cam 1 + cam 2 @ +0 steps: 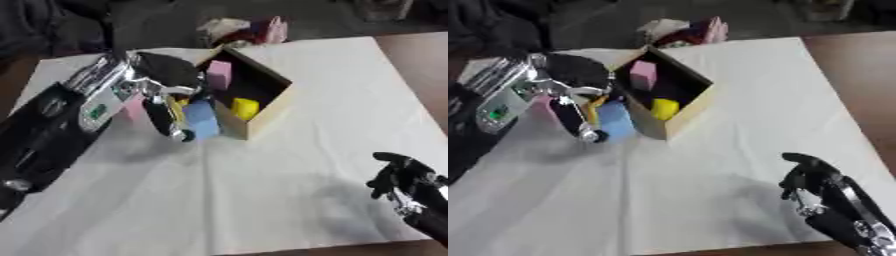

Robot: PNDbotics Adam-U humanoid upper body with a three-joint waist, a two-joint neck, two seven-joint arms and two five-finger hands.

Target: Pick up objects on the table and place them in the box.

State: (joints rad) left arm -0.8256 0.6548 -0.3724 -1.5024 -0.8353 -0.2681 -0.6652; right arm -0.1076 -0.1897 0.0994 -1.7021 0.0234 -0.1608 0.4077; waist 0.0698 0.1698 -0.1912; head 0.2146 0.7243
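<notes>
The left hand (pixel 166 100) is curled round a blue block (pixel 201 119) just beside the box (pixel 262 117).

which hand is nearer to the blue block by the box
Left. The left hand is right at the blue block, its fingers against it; the right hand is far off near the lower right corner.

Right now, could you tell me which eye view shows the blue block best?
The left eye view: the blue block stands beside the box wall, its face mostly clear beside the left hand.
</notes>
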